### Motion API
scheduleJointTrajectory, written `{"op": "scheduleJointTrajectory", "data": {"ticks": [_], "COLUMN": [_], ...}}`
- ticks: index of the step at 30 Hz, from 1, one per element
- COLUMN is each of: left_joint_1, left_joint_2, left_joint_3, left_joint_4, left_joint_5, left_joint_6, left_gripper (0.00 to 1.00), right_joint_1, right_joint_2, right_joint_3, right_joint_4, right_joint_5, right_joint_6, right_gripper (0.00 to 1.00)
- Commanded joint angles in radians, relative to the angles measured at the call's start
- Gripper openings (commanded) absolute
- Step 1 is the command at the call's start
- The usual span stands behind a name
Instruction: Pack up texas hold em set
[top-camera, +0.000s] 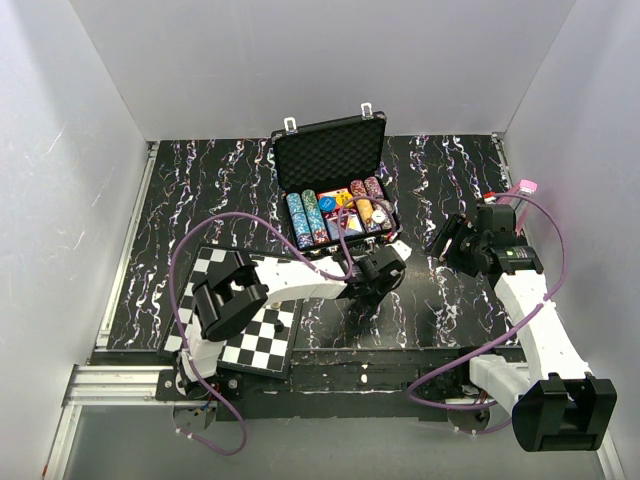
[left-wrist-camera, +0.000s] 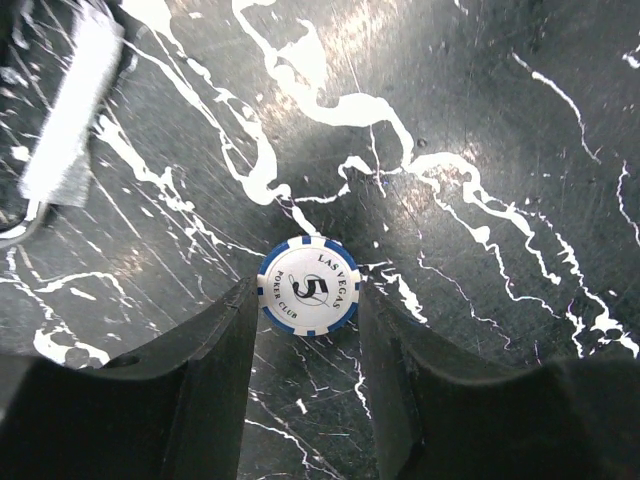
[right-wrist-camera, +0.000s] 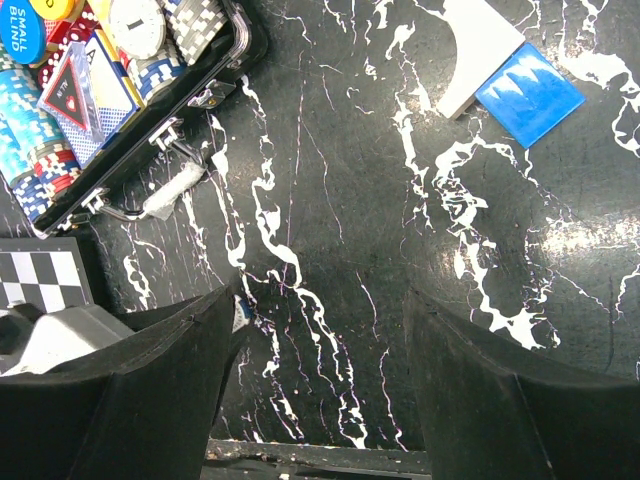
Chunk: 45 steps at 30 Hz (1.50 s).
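A white and blue poker chip (left-wrist-camera: 308, 286) marked 5 lies on the black marbled table. My left gripper (left-wrist-camera: 308, 300) is shut on it, one fingertip touching each side of its rim. In the top view the left gripper (top-camera: 373, 285) is low over the table just in front of the open black briefcase (top-camera: 330, 150), which holds rows of chips (top-camera: 310, 220), cards and round buttons. My right gripper (right-wrist-camera: 325, 300) hangs open over bare table to the right of the case (right-wrist-camera: 243, 40). Nothing is between its fingers; a sliver of the blue chip (right-wrist-camera: 238, 312) shows by its left finger.
A black-and-white chessboard (top-camera: 255, 335) lies under the left arm at the front left. A pink object (top-camera: 525, 187) stands at the right wall. A blue card on a white piece (right-wrist-camera: 530, 95) lies right of the case. The case handle (right-wrist-camera: 165, 195) points toward the arms.
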Motion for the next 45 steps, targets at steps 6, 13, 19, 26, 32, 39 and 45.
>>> {"op": "scheduleJointTrajectory", "data": {"ticks": [6,13,19,26,32,39,45], "left_joint_1": [0.062,0.168,0.220,0.248,0.250,0.249,0.251], "left_joint_2": [-0.112,-0.227,-0.305,-0.386,-0.423,-0.448,-0.459], "left_joint_3": [0.075,-0.015,-0.071,-0.129,-0.177,-0.206,-0.224], "left_joint_4": [0.017,0.140,0.158,0.186,0.223,0.259,0.287], "left_joint_5": [-0.067,0.077,0.215,0.337,0.370,0.347,0.347], "left_joint_6": [0.096,0.185,0.294,0.369,0.363,0.371,0.366], "left_gripper": [0.34,0.35,0.35,0.34,0.34,0.34,0.34], "right_joint_1": [-0.005,-0.027,-0.022,0.051,0.116,0.151,0.170], "right_joint_2": [0.062,0.246,0.466,0.600,0.665,0.697,0.714], "right_joint_3": [0.028,0.126,0.244,0.367,0.414,0.405,0.405], "right_joint_4": [0.072,0.126,0.126,0.123,0.110,0.086,0.049], "right_joint_5": [-0.090,-0.386,-0.728,-0.858,-0.921,-0.957,-0.923], "right_joint_6": [-0.042,-0.120,-0.188,-0.191,-0.196,-0.225,-0.260], "right_gripper": [0.73,0.63,0.58,0.53,0.49,0.46,0.45]}}
